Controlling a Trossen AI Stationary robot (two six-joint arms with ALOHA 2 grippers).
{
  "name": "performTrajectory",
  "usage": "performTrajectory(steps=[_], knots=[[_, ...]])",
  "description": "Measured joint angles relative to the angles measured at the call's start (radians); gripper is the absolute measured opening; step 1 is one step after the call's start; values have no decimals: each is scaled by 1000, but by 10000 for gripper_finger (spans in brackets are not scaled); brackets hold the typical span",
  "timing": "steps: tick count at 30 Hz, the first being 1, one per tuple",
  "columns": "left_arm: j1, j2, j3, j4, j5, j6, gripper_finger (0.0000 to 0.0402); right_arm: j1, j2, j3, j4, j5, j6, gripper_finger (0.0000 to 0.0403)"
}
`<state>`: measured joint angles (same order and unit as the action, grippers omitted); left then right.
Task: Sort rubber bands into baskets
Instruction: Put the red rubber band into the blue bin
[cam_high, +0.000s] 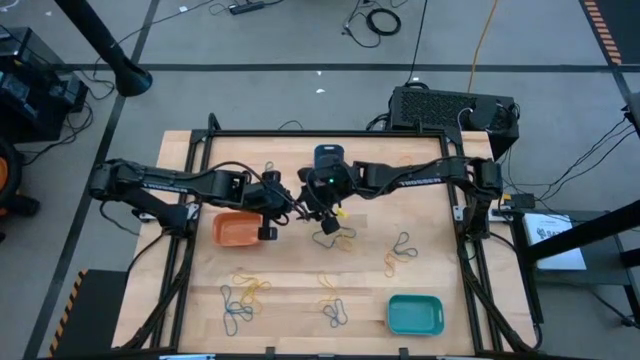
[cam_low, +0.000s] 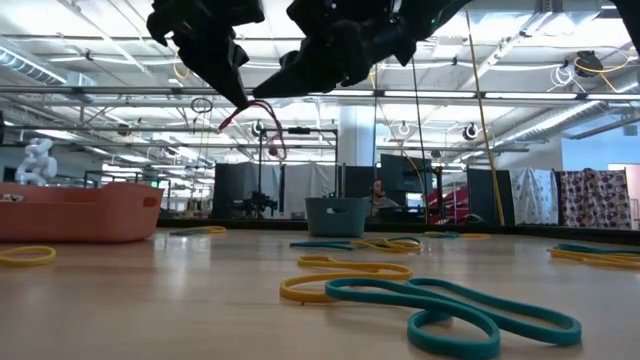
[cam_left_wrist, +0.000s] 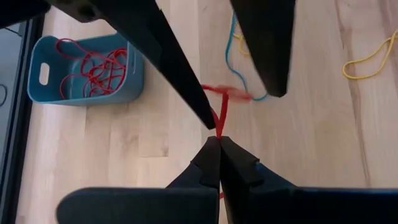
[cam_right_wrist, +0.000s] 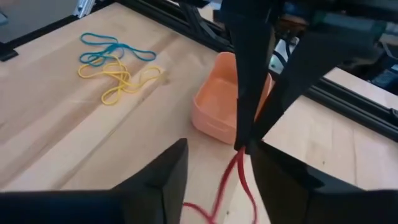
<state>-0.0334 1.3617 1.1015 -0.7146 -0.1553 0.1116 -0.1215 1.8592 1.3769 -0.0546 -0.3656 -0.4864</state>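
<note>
1. We see the left end effector (cam_left_wrist: 219, 138) clamped on a red rubber band (cam_left_wrist: 221, 112), raised above the surface (cam_high: 290, 260).
2. The right end effector (cam_right_wrist: 214, 163) stands apart just beside it, apparently released.
3. The orange basket (cam_high: 236, 229) sits nearby.

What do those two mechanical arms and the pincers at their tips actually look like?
Both arms are dark, nearly black, built of jointed tubular segments with pale lettering along them and thin black cables looped beside the joints. The left end effector has two slim black fingers tapering to points. The right end effector has the same slim, tapering dark fingers. A small green light glows near the right arm's wrist.
</note>
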Motion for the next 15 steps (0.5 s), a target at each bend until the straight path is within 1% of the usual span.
performTrajectory(steps=[4, 7, 10, 15], knots=[[0, 0, 0, 3, 5, 0, 2, -1, 0, 0, -2, 1, 7, 189], [0, 0, 0, 4, 5, 0, 2, -6, 0, 0, -2, 2, 29, 191], [0, 0, 0, 24, 14, 4, 2, -11, 0, 0, -3, 2, 33, 181], [0, 0, 0, 61, 49, 17, 2, -17, 0, 0, -23, 3, 38, 150]])
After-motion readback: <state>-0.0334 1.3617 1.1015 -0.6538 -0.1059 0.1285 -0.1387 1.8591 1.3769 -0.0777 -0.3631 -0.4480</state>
